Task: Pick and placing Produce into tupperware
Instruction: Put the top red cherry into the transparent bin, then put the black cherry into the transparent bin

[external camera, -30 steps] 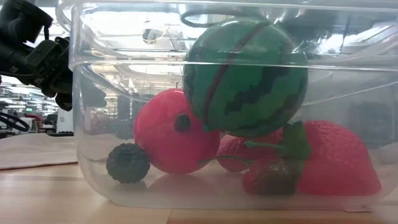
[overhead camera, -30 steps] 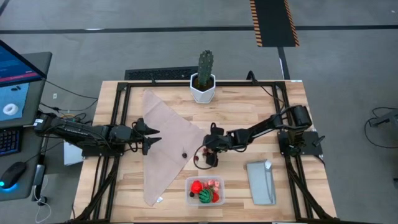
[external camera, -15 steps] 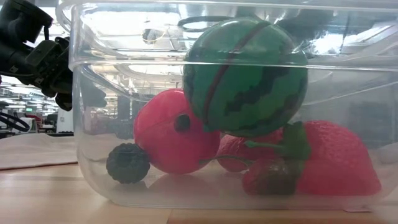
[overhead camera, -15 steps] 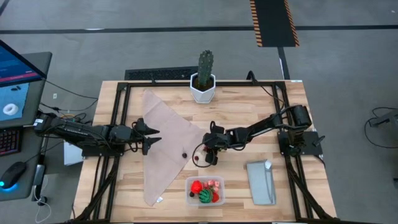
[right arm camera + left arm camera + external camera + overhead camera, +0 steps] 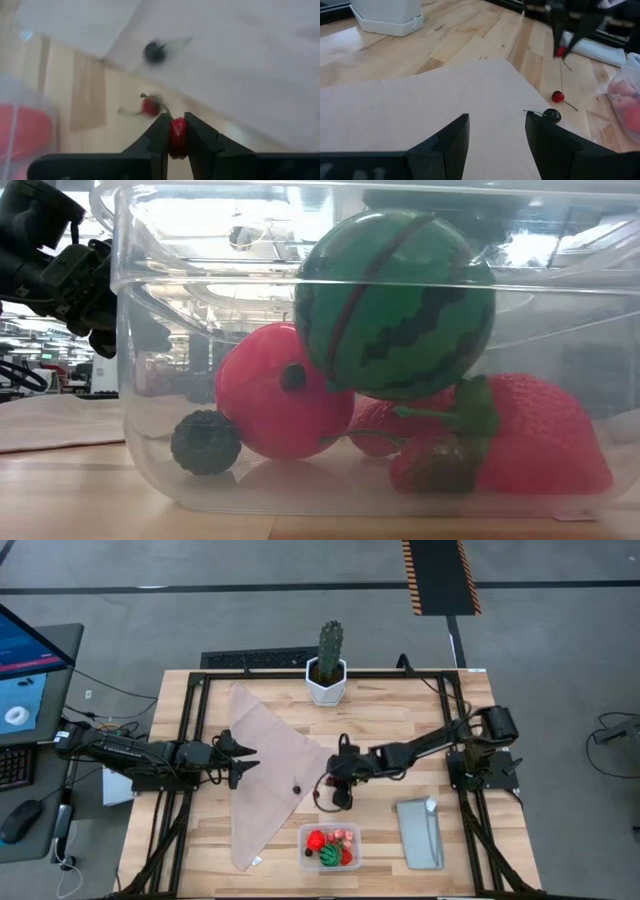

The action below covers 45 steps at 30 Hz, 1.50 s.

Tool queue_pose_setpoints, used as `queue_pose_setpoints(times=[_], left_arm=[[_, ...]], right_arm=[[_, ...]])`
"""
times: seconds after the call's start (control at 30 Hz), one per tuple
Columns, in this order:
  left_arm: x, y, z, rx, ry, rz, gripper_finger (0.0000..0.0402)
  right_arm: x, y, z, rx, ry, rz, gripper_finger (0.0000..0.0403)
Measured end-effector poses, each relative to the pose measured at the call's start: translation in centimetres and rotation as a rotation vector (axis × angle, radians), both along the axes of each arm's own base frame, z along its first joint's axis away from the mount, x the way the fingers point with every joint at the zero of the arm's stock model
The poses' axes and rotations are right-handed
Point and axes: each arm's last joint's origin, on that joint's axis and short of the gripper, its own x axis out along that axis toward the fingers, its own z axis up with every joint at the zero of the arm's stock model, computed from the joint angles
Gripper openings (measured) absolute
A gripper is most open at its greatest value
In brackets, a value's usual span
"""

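Observation:
My right gripper (image 5: 337, 798) hangs over the bare wood just past the beige cloth's right corner, shut on a small red cherry (image 5: 177, 131). A second red cherry (image 5: 150, 106) lies on the wood below it. A dark cherry (image 5: 551, 115) with a stem rests on the cloth's (image 5: 270, 765) edge. The clear tupperware (image 5: 331, 845) stands near the front edge, holding a green striped ball (image 5: 395, 305), strawberries and other red fruit. My left gripper (image 5: 495, 135) stands open and low over the cloth's left part, with nothing between its fingers. My right gripper pinches the red cherry's round body (image 5: 177, 135) between its two fingertips. The fingers point down at the table from above. The cherry sits lifted clear of the wood (image 5: 561, 51), and its thin stem trails below it.
A cactus in a white pot (image 5: 329, 662) stands at the table's far edge. A flat grey-blue lid (image 5: 418, 832) lies at the front right. Black frame rails (image 5: 190, 740) run along both sides of the table.
My right gripper has shut, taking hold of the red cherry beside the cloth's corner. It has risen while its arm's base joint has swung toward the table's right edge. The other cherries have not moved.

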Motion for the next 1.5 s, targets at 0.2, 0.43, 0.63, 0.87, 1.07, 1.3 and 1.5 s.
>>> queue_pose_setpoints(times=[0.2, 0.43, 0.63, 0.87, 1.07, 1.3, 1.5], left_arm=[[0.0, 0.0, 0.0, 0.000, 0.000, 0.000, 0.0182], [0.0, 0.0, 0.0, 0.000, 0.000, 0.000, 0.0182], [0.0, 0.0, 0.0, 0.000, 0.000, 0.000, 0.0182], [0.0, 0.0, 0.0, 0.000, 0.000, 0.000, 0.0182], [0.0, 0.0, 0.0, 0.000, 0.000, -0.001, 0.0182], [0.0, 0.0, -0.1, 0.000, 0.013, -0.002, 0.0182], [0.0, 0.0, -0.1, -0.001, 0.013, -0.004, 0.0182]], right_arm=[[-0.8, 0.8, 3.2, 0.011, -0.093, 0.016, 0.0074], [-1.3, 5.0, 4.0, 0.072, -0.181, 0.076, 0.0075], [-2.2, 8.9, 4.9, 0.064, -0.251, 0.081, 0.0075], [-0.8, 13.2, 4.1, 0.077, -0.243, 0.142, 0.0075], [0.8, 15.0, 1.7, 0.072, -0.118, 0.141, 0.0091], [2.8, 15.8, 1.9, 0.067, -0.064, 0.135, 0.0209], [3.1, 15.3, 4.2, 0.021, -0.063, 0.158, 0.0286]])
